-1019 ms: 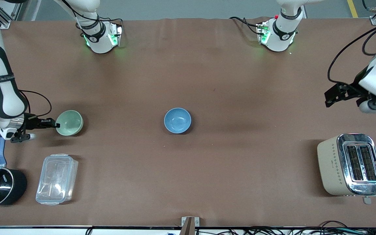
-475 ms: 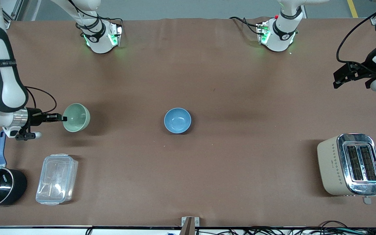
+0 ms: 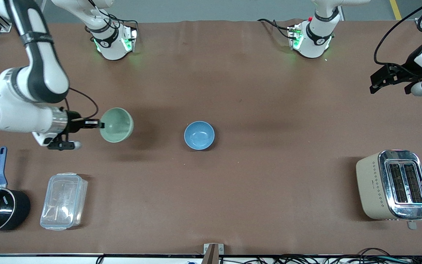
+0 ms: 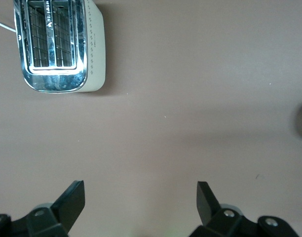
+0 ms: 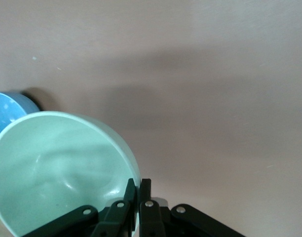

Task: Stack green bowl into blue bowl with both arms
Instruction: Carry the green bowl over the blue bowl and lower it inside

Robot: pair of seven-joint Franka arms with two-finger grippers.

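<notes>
- Front view: right gripper (image 3: pixel 99 124) pinching the green bowl's (image 3: pixel 117 124) rim, bowl aloft and tilted over the table (image 3: pixel 233 84), toward the right arm's end from the blue bowl (image 3: pixel 199 135). Best levelled, centred, lowered gently.
- Left wrist view: left gripper (image 4: pixel 141 197) spread wide, empty, waiting near the toaster (image 4: pixel 59 44).
- Right wrist view: fingers (image 5: pixel 145 190) clamped across the rim; blue bowl's edge peeking past, its lean clearer here.
</notes>
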